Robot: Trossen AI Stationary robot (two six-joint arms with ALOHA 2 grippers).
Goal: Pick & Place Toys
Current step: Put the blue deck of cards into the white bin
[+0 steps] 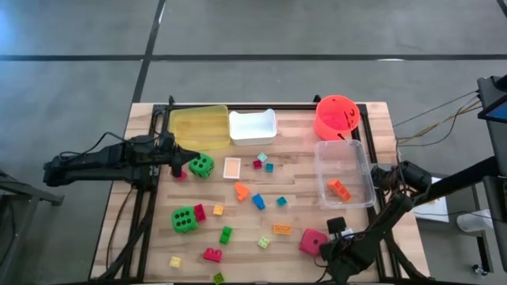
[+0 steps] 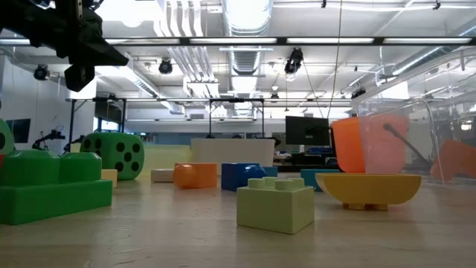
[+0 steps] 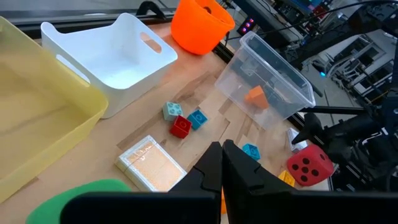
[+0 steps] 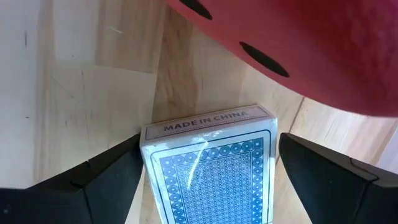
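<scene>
The wooden tabletop [image 1: 301, 194] is carrying scattered bricks. The right hand [image 4: 208, 171] is sitting released around a card pack [image 4: 211, 168] just beside the pink-red die [image 1: 312, 241]. The left hand [image 3: 222, 163] is hovering clenched near a green die [image 1: 201, 165].

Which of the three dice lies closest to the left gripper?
The green die near the yellow tray: it sits just beside the shut left gripper. The other green die and the red die lie farther off.

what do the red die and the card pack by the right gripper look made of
Red die: probably matte plastic or foam; dull even surface, rounded corners, no glare. Card pack: seemingly printed cardboard in clear glossy wrap; a bright reflection streaks its patterned face.
</scene>
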